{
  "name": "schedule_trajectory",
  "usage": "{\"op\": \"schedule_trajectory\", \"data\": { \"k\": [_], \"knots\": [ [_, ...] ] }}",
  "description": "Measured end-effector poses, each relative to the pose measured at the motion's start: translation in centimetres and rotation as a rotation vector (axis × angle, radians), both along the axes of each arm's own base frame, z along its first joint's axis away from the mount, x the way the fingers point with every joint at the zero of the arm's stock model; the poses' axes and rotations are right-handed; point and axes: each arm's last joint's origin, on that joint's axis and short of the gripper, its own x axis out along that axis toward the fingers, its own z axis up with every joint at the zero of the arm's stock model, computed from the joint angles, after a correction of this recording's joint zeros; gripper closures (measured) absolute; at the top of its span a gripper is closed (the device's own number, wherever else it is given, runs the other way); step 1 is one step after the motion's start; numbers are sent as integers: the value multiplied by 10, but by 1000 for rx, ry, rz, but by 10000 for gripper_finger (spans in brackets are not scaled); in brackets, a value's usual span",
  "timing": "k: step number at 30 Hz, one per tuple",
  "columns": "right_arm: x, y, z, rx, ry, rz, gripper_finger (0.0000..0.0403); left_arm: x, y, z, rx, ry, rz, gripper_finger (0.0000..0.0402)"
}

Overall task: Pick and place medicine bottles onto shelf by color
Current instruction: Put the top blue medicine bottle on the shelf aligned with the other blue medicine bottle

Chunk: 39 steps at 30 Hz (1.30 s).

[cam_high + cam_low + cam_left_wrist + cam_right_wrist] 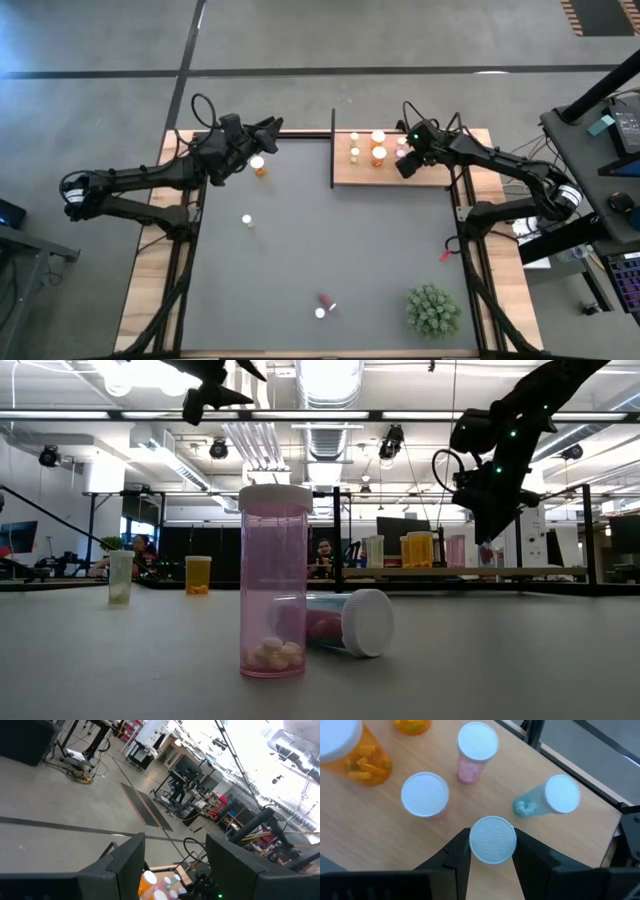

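The shelf [440,170] is a light-brown board at the mat's far edge. Several bottles stand on it, among them orange ones [378,155], a pink one [476,750] and a pale green one [552,797]. My right gripper [405,158] is over the shelf's right part, shut on a white-capped bottle [492,840]. My left gripper [268,128] is open and empty, raised high above the mat's far left, tipped up toward the room. An orange bottle [259,166] stands on the mat just below it. My right gripper pinches the bottle at the two sides of its round white cap [472,842] between its two fingers. The fingers [455,857] come from above, pointing down. The bottle is upright and its cap hides the body. Whether it stands on the shelf or hangs just above it, I cannot tell.
On the dark mat a small white-capped bottle [246,220] stands mid-left. Near the front a pink bottle [273,585] stands upright with another [345,622] lying beside it. A green spiky plant [433,310] sits at the front right. A black post [332,150] marks the shelf's left end.
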Motion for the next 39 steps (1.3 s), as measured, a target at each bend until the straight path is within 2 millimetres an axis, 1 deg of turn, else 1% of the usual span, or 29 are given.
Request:
{"op": "schedule_trajectory", "data": {
  "k": [4,9,15,25,35,39],
  "knots": [
    [-6,-1,3,-16,-4,-5,282,2,1,-2,-14,-2,-1,209],
    [-7,-2,5,15,-50,35,282,6,1,-5,-18,8,-1,209],
    [-8,-1,1,16,-20,72,282,11,3,-8,-22,14,-1,209],
    [-8,-1,0,2,11,129,282,14,3,-11,-55,-4,-5,209],
    [-8,-1,0,0,18,138,282,15,3,-11,-58,-6,-13,209],
    [-9,0,0,16,7,105,282,15,3,-11,-58,-6,-23,209]
  ]
}}
